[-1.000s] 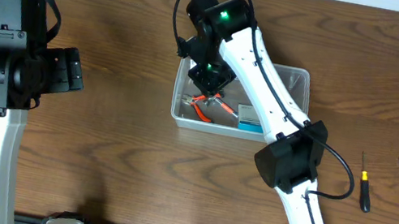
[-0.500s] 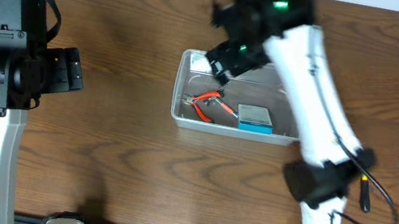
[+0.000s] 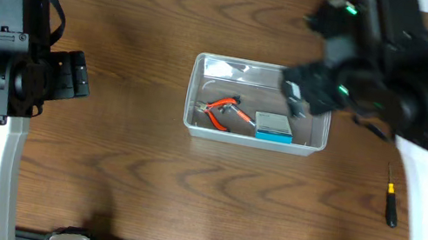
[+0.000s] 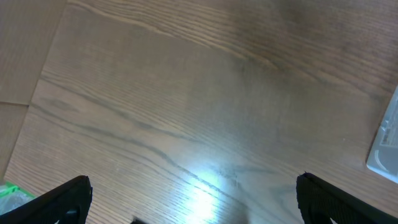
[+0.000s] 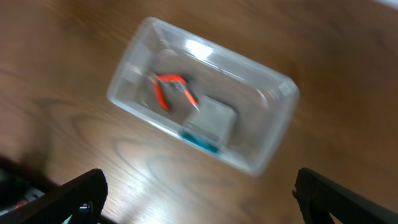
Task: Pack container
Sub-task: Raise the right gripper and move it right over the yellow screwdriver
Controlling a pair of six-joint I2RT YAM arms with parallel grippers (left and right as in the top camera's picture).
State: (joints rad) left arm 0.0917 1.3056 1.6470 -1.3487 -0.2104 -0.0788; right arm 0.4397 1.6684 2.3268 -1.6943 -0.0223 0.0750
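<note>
The container (image 3: pixel 198 91) is a clear plastic tub in the middle of the table. Orange-handled pliers (image 3: pixel 223 111) and a small blue-and-white box (image 3: pixel 273 127) lie inside it. My right gripper (image 3: pixel 302 96) is blurred above the tub's right end, open and empty. In the right wrist view the container (image 5: pixel 283 84) lies well below my right gripper (image 5: pixel 199 193), with the pliers (image 5: pixel 168 87) and box (image 5: pixel 208 121) inside. My left gripper (image 3: pixel 71 77) hangs far to the left, open. The left wrist view shows my left gripper (image 4: pixel 196 199) over bare wood and a corner of the container (image 4: pixel 385 143).
A black screwdriver with a yellow band (image 3: pixel 391 204) lies on the table at the right, beside the right arm. The left arm's body stands at the left edge of the table.
My right gripper has opened and risen out of the container, swinging to the right. The orange pliers stay in the tub. The left arm has not moved.
</note>
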